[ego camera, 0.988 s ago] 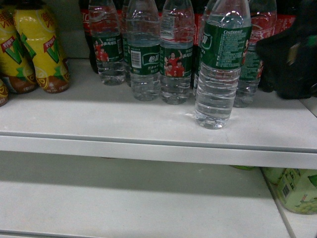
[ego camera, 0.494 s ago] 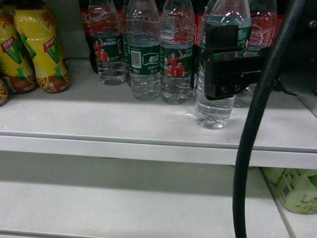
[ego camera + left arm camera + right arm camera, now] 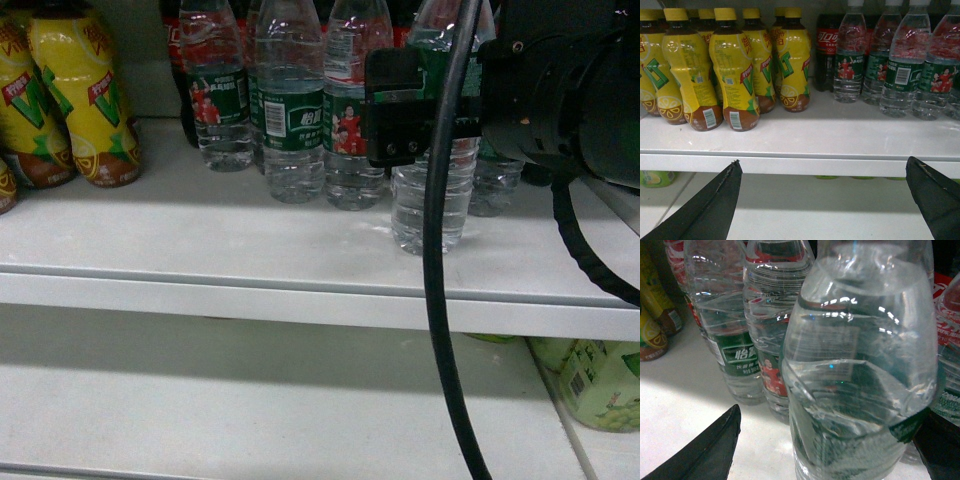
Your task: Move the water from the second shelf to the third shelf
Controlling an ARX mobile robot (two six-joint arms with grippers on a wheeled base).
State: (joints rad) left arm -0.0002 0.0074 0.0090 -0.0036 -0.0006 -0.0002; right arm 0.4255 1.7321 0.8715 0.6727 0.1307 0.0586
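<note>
The water [image 3: 432, 215], a clear ribbed bottle with a dark green label, stands upright at the front of the upper shelf [image 3: 250, 245], ahead of the other bottles. My right gripper [image 3: 430, 120] is open around its label band. In the right wrist view the water [image 3: 865, 390] fills the gap of the right gripper [image 3: 827, 422]. The left finger [image 3: 715, 445] stands apart from the bottle and the right finger [image 3: 940, 450] is close against its side. My left gripper [image 3: 822, 161] hangs open and empty in front of the shelf edge; it is outside the head view.
More green-labelled water bottles [image 3: 288, 110] stand behind, with red-labelled cola bottles [image 3: 827, 50] at the back. Yellow drink bottles [image 3: 85, 100] fill the left. The lower shelf [image 3: 250, 400] holds green bottles [image 3: 595, 385] at its right. A black cable [image 3: 435, 300] hangs across the front.
My right arm has come in from the right and its open gripper now straddles the front water bottle. The bottle has stayed in place.
</note>
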